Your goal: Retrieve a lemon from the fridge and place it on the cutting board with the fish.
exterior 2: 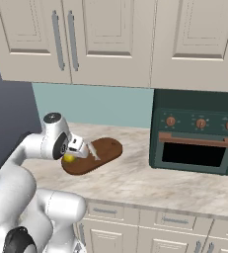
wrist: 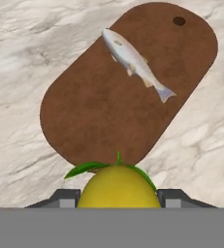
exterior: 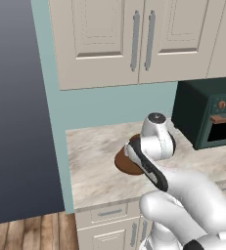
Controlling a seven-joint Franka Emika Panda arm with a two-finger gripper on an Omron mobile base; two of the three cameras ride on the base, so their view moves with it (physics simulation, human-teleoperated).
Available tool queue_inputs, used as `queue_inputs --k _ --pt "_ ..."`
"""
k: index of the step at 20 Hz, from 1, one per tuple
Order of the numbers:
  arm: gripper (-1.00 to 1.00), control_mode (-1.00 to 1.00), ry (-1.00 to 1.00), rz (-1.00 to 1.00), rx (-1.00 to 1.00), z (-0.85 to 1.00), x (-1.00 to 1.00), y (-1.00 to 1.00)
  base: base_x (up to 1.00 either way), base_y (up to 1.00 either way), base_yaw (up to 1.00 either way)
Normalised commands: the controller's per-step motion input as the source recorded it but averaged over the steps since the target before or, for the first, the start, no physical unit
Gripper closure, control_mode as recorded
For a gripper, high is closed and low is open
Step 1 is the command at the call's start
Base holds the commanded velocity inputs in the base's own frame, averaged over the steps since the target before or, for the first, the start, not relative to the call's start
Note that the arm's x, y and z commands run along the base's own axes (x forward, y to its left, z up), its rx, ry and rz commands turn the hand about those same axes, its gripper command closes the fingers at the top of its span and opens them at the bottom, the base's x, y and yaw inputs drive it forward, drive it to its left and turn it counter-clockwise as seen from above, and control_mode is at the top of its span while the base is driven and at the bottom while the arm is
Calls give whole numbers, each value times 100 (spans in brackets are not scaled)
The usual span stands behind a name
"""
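Observation:
My gripper (wrist: 118, 199) is shut on the lemon (wrist: 118, 189), a bright yellow fruit with green leaves, seen between the two dark fingertips in the hand view. Just beyond it lies the dark brown cutting board (wrist: 108, 106), an elongated board with rounded ends and a hole at one end. A silver fish (wrist: 135, 63) rests on its far half. In the right base view the lemon (exterior 2: 68, 158) hangs at the near left end of the cutting board (exterior 2: 105, 150), under the hand (exterior 2: 75, 148). The left base view shows the board (exterior: 125, 163) mostly behind my wrist. The fridge is out of view.
A dark green toaster oven (exterior 2: 197, 133) stands on the marble counter (exterior 2: 150, 180) to the right of the board. Cream wall cabinets (exterior 2: 110, 39) hang above. A tall dark grey panel (exterior: 16, 112) bounds the counter on the left.

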Motion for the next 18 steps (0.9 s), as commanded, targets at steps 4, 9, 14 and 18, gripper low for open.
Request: queue_inputs --k 4,9,14,18 --pt "100 -100 7 -1 0 -20 54 0 0 0 0" --pt "100 -100 7 -2 0 -23 57 0 0 0 0" --pt "100 -100 3 -2 0 -23 47 1 0 0 0" --pt "100 -100 1 -8 0 -16 23 5 0 0 0"
